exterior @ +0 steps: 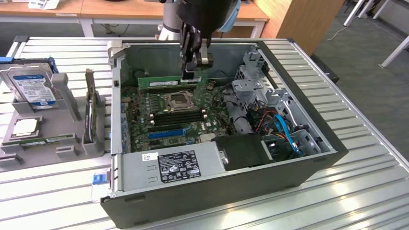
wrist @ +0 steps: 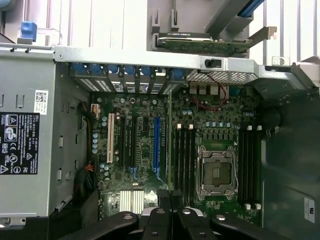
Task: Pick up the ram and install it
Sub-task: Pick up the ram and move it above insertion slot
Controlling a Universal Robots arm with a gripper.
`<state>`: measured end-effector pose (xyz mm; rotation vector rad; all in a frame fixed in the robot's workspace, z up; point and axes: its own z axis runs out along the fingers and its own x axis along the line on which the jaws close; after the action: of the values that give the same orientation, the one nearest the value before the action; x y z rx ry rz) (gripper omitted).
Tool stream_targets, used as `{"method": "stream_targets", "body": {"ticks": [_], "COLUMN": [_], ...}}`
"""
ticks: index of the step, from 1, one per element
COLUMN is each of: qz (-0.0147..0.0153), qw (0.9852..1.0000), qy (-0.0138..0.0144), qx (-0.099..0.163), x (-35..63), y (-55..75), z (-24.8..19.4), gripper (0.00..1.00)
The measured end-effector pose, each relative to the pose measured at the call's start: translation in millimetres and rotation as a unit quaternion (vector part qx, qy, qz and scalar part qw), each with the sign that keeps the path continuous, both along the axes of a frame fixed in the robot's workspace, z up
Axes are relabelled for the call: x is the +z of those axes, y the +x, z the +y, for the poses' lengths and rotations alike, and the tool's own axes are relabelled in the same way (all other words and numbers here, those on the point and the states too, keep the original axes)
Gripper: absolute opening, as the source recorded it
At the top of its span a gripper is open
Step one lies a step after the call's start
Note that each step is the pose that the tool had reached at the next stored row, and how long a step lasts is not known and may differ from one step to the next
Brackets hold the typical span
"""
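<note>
The ram [exterior: 167, 82] is a long green stick with a white label, hanging level above the motherboard [exterior: 150, 103] toward the far wall of the open computer case [exterior: 223, 191]. My gripper [exterior: 190, 76] comes down from above and is shut on the stick right of its middle in the exterior view. In the wrist view the ram [wrist: 169, 135] shows edge-on as a thin green line running out from my gripper [wrist: 167, 199]. It lies just beside the black memory slots [wrist: 183, 160] next to the CPU socket [wrist: 217, 172]. Those memory slots [exterior: 176, 116] sit nearer the camera than the stick in the exterior view.
A grey power supply [exterior: 172, 165] fills the case's near side, with a drive cage [exterior: 252, 91] and blue cable [exterior: 286, 132] at the exterior view's right. On the slatted table [exterior: 357, 201], a grey holder at the left carries a hard drive [exterior: 32, 86], a CPU [exterior: 26, 127] and an expansion card [exterior: 90, 103].
</note>
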<state>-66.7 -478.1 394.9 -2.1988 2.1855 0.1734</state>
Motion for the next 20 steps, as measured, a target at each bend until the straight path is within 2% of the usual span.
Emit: {"method": "stream_targets", "body": {"ticks": [20], "qz": [-0.0001], "qw": [1.0000], "qy": [-0.0001], "qx": [0.000], "x": [0.1], "y": [10.2], "z": [0.0], "gripper": [0.11]}}
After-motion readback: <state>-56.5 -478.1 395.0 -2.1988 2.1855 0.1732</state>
